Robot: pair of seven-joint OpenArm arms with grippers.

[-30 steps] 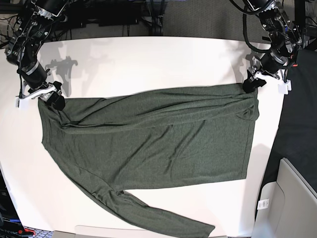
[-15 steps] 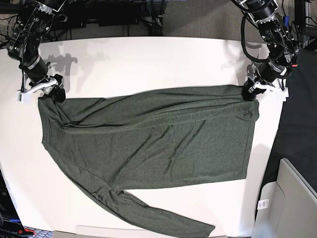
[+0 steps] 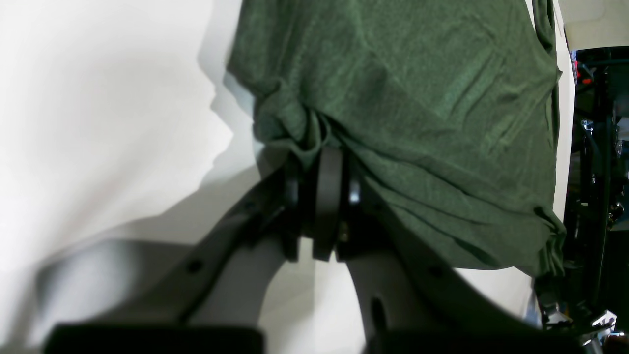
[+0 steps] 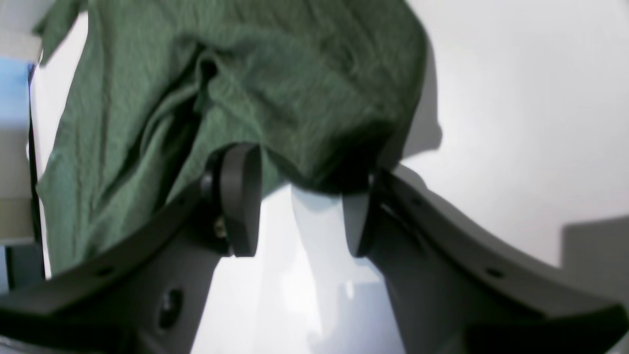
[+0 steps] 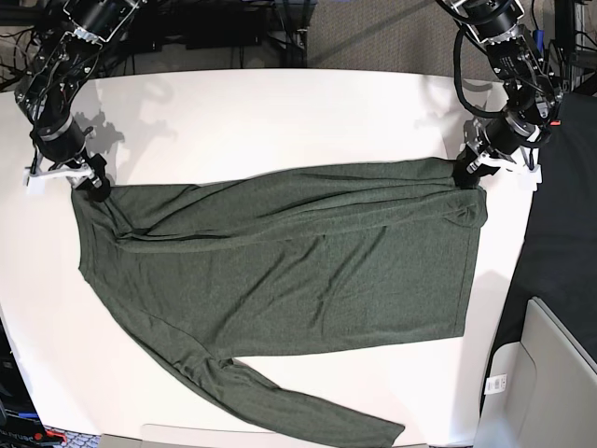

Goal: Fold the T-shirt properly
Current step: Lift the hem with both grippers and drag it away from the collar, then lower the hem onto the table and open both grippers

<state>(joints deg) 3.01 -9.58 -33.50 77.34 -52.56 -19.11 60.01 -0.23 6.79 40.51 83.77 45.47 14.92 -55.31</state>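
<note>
Your T-shirt (image 5: pixel 280 271) lies spread flat across the white bench (image 5: pixel 280 121), its body running side to side and one long sleeve trailing off toward the near edge. A folded band of cloth runs along its far edge, with creases fanning out from both far corners.

Your left gripper (image 3: pixel 324 162) sits at the far corner of the shirt on the right of the base view. Its jaws are pressed together, and a small bunch of green fabric is pinched between them; the cloth puckers into tight folds right at the tips.

Your right gripper (image 4: pixel 300 196) is at the opposite far corner, on the left of the base view. Its jaws stand partly apart, with bare bench showing in the gap. The shirt's edge drapes over both tips, touching them, but you cannot tell from these views whether any cloth is actually gripped.
</note>
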